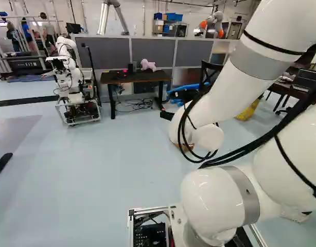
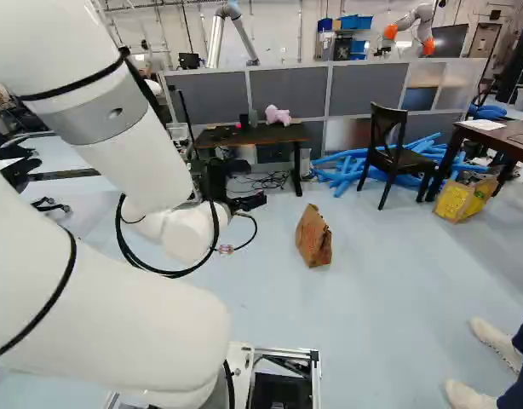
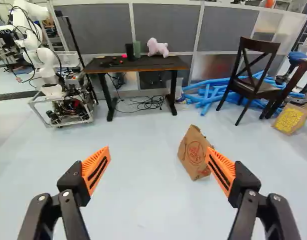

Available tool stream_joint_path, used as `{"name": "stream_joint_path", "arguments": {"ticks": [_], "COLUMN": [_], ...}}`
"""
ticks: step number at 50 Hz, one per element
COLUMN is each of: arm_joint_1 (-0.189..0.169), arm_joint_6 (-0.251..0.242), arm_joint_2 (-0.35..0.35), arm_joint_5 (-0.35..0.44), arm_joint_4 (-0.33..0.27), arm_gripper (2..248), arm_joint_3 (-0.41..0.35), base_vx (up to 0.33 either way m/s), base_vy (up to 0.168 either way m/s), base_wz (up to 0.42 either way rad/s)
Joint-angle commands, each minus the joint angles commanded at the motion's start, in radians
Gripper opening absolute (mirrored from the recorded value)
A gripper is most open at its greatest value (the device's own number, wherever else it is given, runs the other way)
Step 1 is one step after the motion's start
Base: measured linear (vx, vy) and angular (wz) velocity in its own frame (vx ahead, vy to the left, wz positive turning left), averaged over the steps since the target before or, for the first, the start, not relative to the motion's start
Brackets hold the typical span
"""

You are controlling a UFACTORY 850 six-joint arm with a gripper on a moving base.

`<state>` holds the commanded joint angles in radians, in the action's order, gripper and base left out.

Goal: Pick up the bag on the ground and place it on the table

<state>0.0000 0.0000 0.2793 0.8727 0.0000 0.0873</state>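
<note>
"What's across the pale blue floor [image 2: 372,290]?"

"Left to right, another robot [image 1: 70,77], white, on a metal cart; a dark wooden worktop [image 2: 287,134] carrying a pink toy [image 2: 278,115] (rather sweet); a dark wooden chair [image 2: 394,158] among blue tubes."

"Any labels?"

"A round red print on the brown paper bag [image 2: 314,239], which stands on the floor."

"And the black pincer [image 2: 249,203]?"

"Orange-padded fingers wide apart, the bag ahead of them."
</note>
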Motion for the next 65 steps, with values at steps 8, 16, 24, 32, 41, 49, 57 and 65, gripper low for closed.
{"name": "stream_joint_path", "arguments": {"ticks": [8,16,24,32,41,49,57,65], "arm_joint_1": [0.000,0.000,0.000,0.000,0.000,0.000,0.000,0.000], "arm_joint_6": [0.000,0.000,0.000,0.000,0.000,0.000,0.000,0.000], "arm_joint_2": [0.000,0.000,0.000,0.000,0.000,0.000,0.000,0.000], "arm_joint_5": [0.000,0.000,0.000,0.000,0.000,0.000,0.000,0.000], "arm_joint_4": [0.000,0.000,0.000,0.000,0.000,0.000,0.000,0.000], "arm_gripper": [247,247,247,247,247,247,247,247], "arm_joint_3": [0.000,0.000,0.000,0.000,0.000,0.000,0.000,0.000], "base_vx": [0.047,0.077,0.104,0.110,0.118,0.117,0.141,0.168], "base_vy": [-0.027,-0.046,-0.051,-0.047,-0.056,-0.077,-0.087,-0.063], "base_wz": [0.004,-0.002,-0.003,0.001,-0.063,-0.205,-0.238,-0.279]}}
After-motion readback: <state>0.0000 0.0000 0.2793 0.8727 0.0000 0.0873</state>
